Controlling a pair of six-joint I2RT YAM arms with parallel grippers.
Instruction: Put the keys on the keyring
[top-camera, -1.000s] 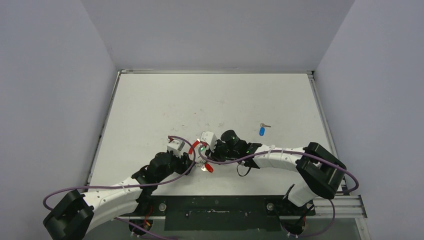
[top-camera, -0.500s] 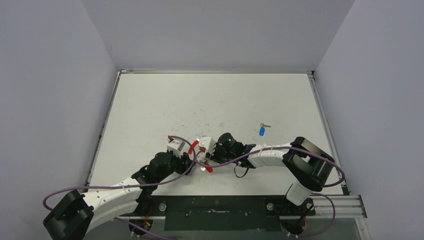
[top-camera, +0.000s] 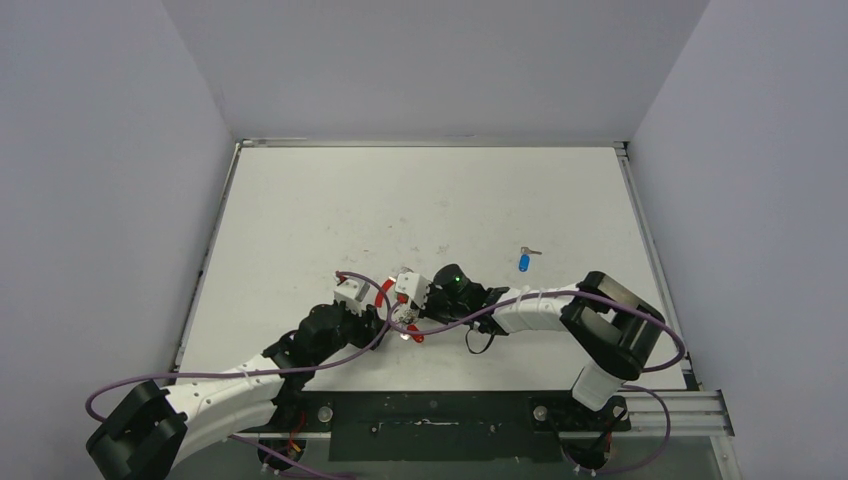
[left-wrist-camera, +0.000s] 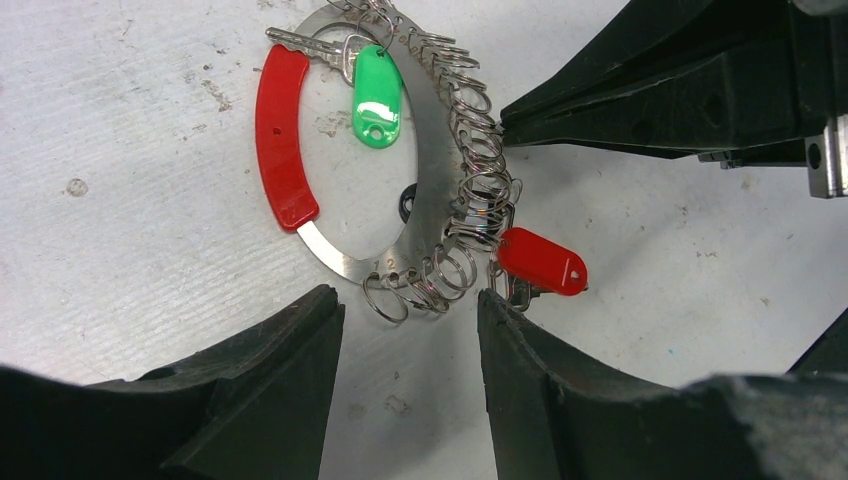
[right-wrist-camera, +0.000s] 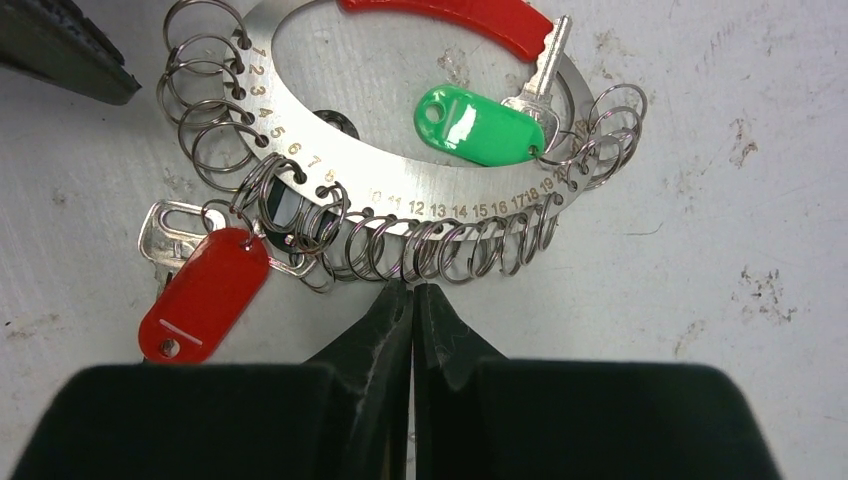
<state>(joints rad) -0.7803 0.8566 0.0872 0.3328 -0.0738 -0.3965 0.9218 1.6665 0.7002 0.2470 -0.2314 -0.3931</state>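
The keyring (right-wrist-camera: 300, 120) is a flat numbered silver oval with a red curved section (left-wrist-camera: 280, 135) and several small split rings, and it lies on the table between both grippers. The green key (left-wrist-camera: 377, 95) hangs on it, lying inside the oval. The blue key (top-camera: 524, 262) lies alone on the table, far to the right. My left gripper (left-wrist-camera: 408, 305) is open, its tips just short of the ring's near edge. My right gripper (right-wrist-camera: 412, 290) is shut, tips against the row of small rings with nothing visibly pinched.
A red-headed key (right-wrist-camera: 203, 293) hangs on a split ring at the keyring's edge, close to my left gripper's right fingertip (left-wrist-camera: 497, 310). The right gripper's black fingers (left-wrist-camera: 650, 90) reach in from the upper right of the left wrist view. Purple cables (top-camera: 560, 300) run along both arms.
The right arm has slid left up to the keyring, and its jaws have closed. The left arm has not moved.
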